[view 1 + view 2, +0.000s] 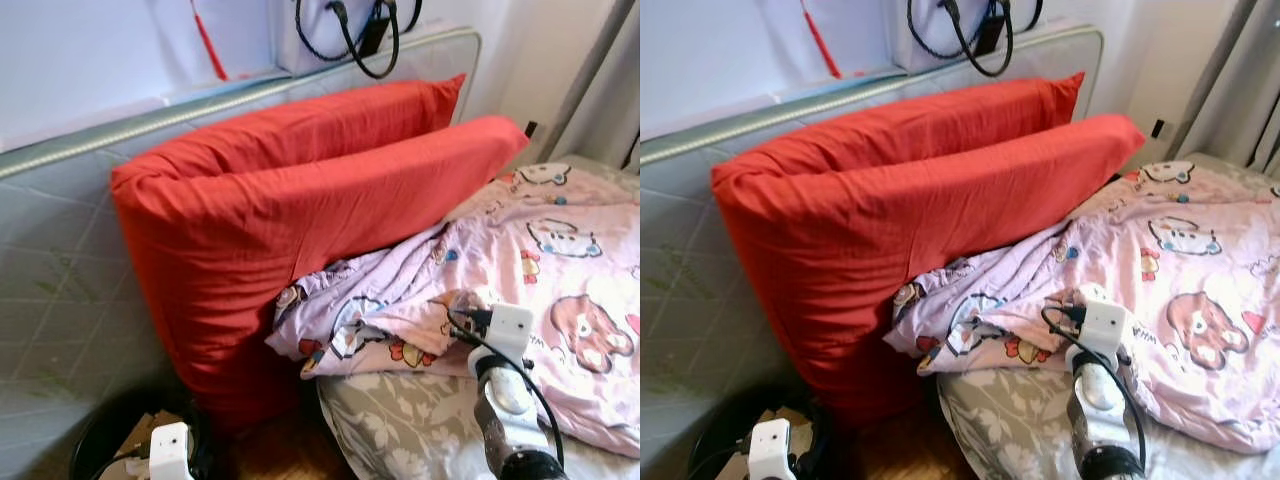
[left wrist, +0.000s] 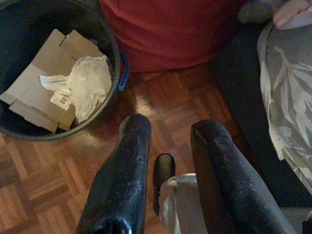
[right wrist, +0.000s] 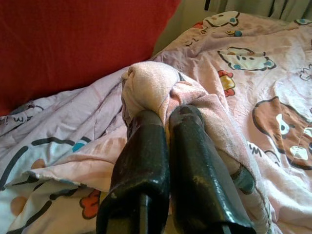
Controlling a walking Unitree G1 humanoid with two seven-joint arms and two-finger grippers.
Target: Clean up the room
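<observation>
A pink cartoon-print blanket (image 1: 560,260) lies rumpled over the bed, its edge bunched against a big folded red cushion (image 1: 300,220). My right gripper (image 3: 165,117) is shut on a raised fold of that blanket (image 3: 151,85), near the blanket's front edge (image 1: 462,305). My left gripper (image 2: 170,126) hangs low and open with nothing between its fingers, above the parquet floor (image 2: 161,92) beside a black bin (image 2: 116,58).
The bin holds flattened cardboard (image 2: 44,83) and crumpled white paper (image 2: 87,83). A grey quilted mattress (image 1: 60,260) leans on the wall behind the cushion. The bed's grey floral sheet (image 1: 400,420) shows below the blanket. A bag with black handles (image 1: 360,40) sits above; curtains (image 1: 600,70) hang at right.
</observation>
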